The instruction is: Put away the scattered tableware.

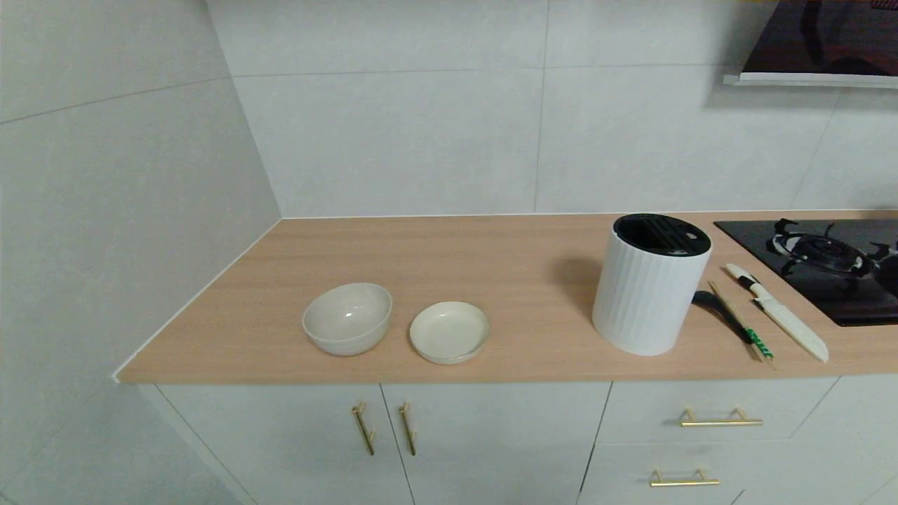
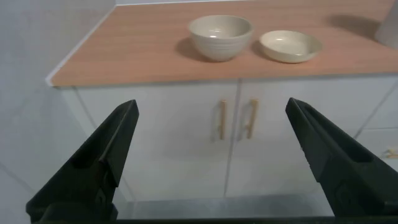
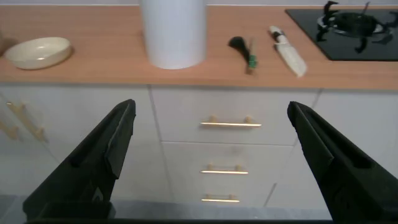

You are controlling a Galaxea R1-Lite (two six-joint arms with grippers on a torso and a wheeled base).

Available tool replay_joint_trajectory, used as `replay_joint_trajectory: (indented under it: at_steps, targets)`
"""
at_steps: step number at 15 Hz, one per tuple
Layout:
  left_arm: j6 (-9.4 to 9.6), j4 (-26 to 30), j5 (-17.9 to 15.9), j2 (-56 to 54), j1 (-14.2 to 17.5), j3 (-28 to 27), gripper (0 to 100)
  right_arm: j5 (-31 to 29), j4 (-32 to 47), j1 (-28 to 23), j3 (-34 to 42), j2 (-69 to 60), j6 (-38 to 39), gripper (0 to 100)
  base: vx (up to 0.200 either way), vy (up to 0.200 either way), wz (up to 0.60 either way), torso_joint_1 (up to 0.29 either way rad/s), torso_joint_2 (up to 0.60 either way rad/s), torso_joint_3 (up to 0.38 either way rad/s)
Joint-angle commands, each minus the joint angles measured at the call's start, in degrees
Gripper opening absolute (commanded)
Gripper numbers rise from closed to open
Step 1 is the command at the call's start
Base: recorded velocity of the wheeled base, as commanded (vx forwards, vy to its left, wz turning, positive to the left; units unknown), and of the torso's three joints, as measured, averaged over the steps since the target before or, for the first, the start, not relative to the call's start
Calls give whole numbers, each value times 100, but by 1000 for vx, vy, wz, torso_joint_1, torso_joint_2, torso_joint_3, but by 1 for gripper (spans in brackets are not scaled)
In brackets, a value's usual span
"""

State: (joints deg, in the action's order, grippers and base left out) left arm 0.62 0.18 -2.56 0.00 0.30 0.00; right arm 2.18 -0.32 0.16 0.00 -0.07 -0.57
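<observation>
Wooden bench (image 1: 491, 259), tableware untouched. Your left fingers (image 2: 106, 162) and right fingers (image 3: 102, 162) gape wide, empty. Next, probably approach the knife (image 1: 779, 313).

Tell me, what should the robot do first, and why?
Probably lift the right claw up toward the knife. The claw is open and empty, down in front of the drawers, and the knife lies loose on the counter near the white holder, where it likely belongs.
</observation>
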Motion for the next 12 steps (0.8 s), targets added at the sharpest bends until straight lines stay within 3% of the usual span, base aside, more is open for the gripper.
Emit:
replay_joint_trajectory:
  at_steps: [1, 11, 12]
  targets:
    - [-1, -1, 1, 9, 5, 0, 100, 2, -3, 2, 0, 7, -4, 100, 0, 200, 0, 2, 2, -2]
    - [-1, -1, 1, 9, 5, 0, 100, 2, -3, 2, 0, 7, -4, 100, 0, 200, 0, 1, 2, 5]
    - [-1, -1, 1, 9, 5, 0, 100, 2, -3, 2, 0, 7, -4, 100, 0, 0, 0, 0, 0, 0]
